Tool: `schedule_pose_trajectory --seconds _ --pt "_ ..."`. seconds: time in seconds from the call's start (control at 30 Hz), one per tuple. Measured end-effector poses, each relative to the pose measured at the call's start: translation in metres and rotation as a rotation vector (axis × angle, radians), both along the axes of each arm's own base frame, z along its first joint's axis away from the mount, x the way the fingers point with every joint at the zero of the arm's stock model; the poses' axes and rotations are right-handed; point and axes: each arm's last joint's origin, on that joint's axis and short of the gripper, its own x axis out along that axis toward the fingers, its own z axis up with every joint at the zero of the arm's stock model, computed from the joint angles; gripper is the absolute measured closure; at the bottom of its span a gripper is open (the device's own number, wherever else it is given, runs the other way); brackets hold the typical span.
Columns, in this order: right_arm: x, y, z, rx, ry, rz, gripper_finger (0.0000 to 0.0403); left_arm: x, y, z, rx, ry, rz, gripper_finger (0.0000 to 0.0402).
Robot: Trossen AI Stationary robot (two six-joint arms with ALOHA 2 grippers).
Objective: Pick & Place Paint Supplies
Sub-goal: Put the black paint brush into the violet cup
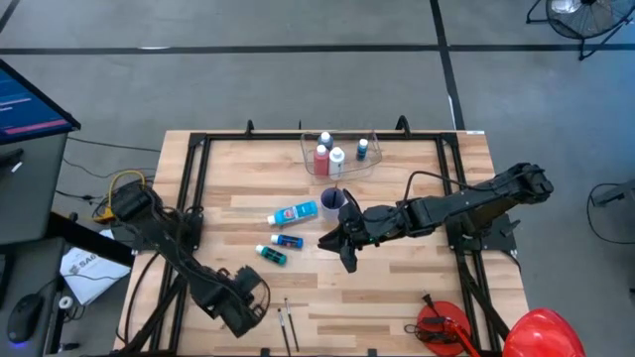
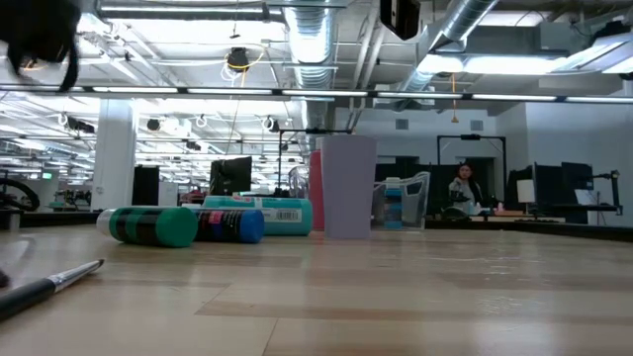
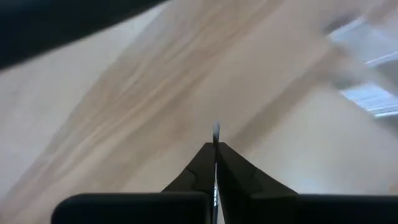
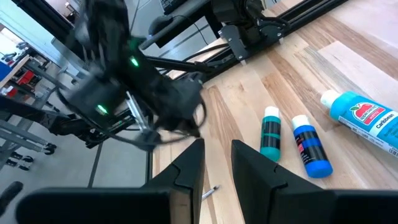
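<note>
Left gripper (image 3: 215, 163) at the high view's bottom left is clamped on a thin brush (image 3: 215, 129); lift it slowly, keep it level, it's barely pinched.

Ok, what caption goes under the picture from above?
Left tool pinches a thin brush while the right tool waits beside the blue paint bottle.
</note>
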Motion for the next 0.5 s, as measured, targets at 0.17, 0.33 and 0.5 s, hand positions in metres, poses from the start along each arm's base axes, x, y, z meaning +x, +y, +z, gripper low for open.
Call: schedule_pose_trajectory --seconds 0.17,0.33,0.5 --pt "0.000 0.000 0.000 0.000 0.000 0.000 0.0330 -0.003 0.010 0.031 0.010 -0.202 0.091 0.0401" --pt "0.000 0.000 0.000 0.003 -0.003 -0.001 0.0330 -0.002 0.022 0.056 0.030 -0.377 0.166 0.0401" --pt "0.000 0.001 0.000 0.021 0.003 0.043 0.0330 0.000 0.034 0.072 0.056 -0.495 0.227 0.0402"
